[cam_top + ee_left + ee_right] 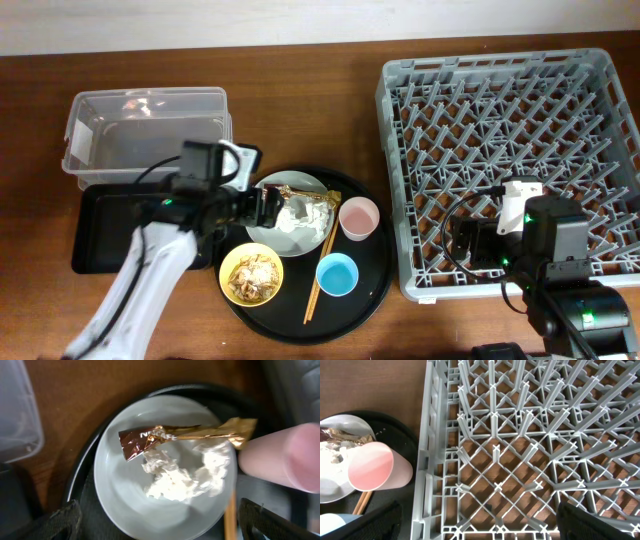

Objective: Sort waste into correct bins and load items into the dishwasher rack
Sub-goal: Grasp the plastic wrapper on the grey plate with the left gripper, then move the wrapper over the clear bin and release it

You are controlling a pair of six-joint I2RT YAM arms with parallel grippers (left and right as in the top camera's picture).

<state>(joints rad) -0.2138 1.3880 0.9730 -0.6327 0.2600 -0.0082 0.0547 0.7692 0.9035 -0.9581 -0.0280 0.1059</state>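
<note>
The left gripper hangs over the left part of the round black tray, above the pale grey plate that sits in the tray's upper middle. In the left wrist view its fingers are spread wide, one on either side of the plate, holding nothing and touching nothing. On the plate lie the crumpled white tissue and, just above it and touching it, the brown wrapper, stretched across the plate with its gold end reaching towards the pink cup. That cup stands on the right side of the tray, just beside the plate. The light blue cup stands in the tray's lower right. The small yellow bowl sits in its lower left with tan food scraps inside. The wooden chopsticks lie slanted between bowl and blue cup. Left of the tray, on the tabletop, are the clear tub and below it the shallow black tray. Right of the tray stands the grey dishwasher rack. The right gripper hovers over the rack's lower left area, near the tray, and in the right wrist view its fingers are parted wide over the lattice, empty.
</note>
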